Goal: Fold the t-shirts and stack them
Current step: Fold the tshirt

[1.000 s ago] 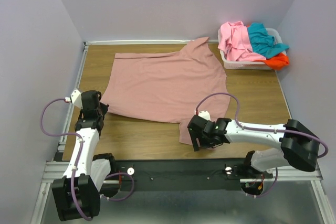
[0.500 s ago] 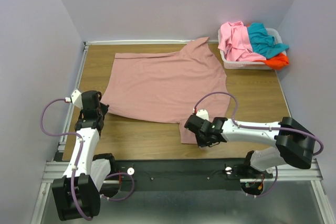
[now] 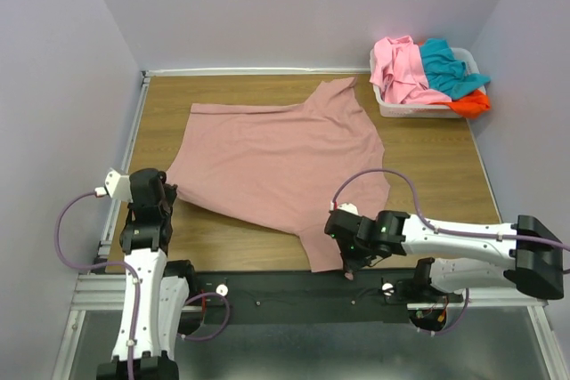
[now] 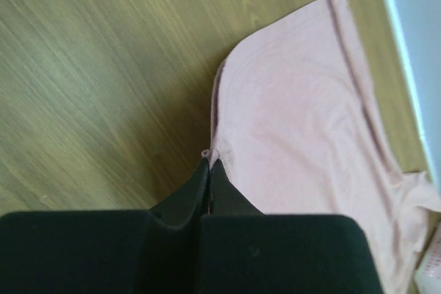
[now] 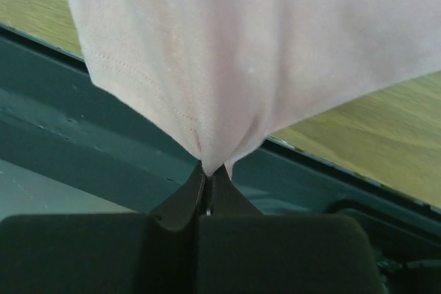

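The right arm has drawn back toward the near edge, and the mauve tee (image 3: 276, 153) has slid slightly with it across the table (image 3: 436, 175) — its near right corner now hangs past the front lip. At the tee's left hem corner the left gripper (image 4: 209, 163) is pinched tight on the edge, well above the wood. The right gripper (image 5: 209, 170) is clamped on the bunched right corner, with the cloth draping away from its tips. The tee lies spread mid-table and mostly flat, one sleeve reaching toward the basket (image 3: 419, 111), which holds a pink tee (image 3: 399, 67), a teal tee (image 3: 445, 64) and an orange tee (image 3: 472, 104).

The cloth looks light, limp and a little stretchy. It should follow a drag but sag and wrinkle between holds, so hems and corners, pulled evenly, are the places to grip.

No print shows on the upper face. How much cloth sits between the jaws is hidden by the fingers themselves, and the basket tees are heaped too tightly to trace.
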